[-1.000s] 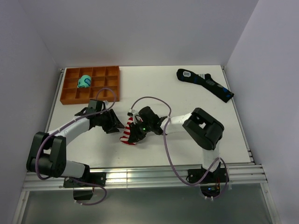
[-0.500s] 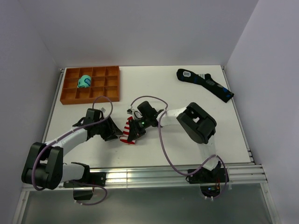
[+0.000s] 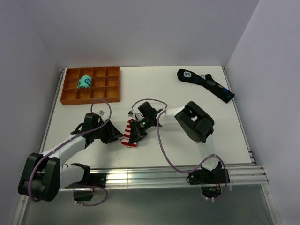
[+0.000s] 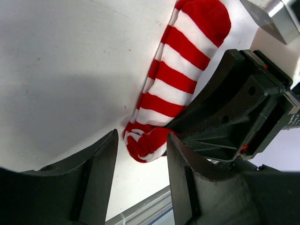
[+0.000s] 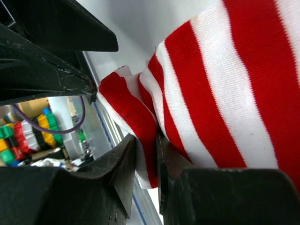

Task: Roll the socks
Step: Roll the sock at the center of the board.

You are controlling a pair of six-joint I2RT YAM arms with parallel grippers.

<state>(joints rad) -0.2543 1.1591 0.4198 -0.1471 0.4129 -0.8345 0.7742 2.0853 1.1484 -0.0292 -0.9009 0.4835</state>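
The red and white striped socks point(image 3: 129, 133) lie on the white table a little left of the middle, near the front. In the left wrist view the socks point(image 4: 173, 79) stretch away from a bunched red end. My right gripper point(image 3: 136, 132) is shut on that bunched end of the socks point(image 5: 145, 136), a fold of fabric pinched between its fingers. My left gripper point(image 3: 112, 136) is open and empty just left of the socks; in the left wrist view the left gripper point(image 4: 140, 173) has the bunched end close in front of its fingers, not touching.
An orange compartment tray point(image 3: 110, 89) at the back left holds a teal sock bundle point(image 3: 85, 82). A long black sock with blue patches point(image 3: 206, 84) lies at the back right. The table's front rail point(image 3: 140, 176) runs close to both grippers.
The left gripper has moved slightly toward the front, still beside the socks. The right gripper has turned almost in place with the socks' end pinched.
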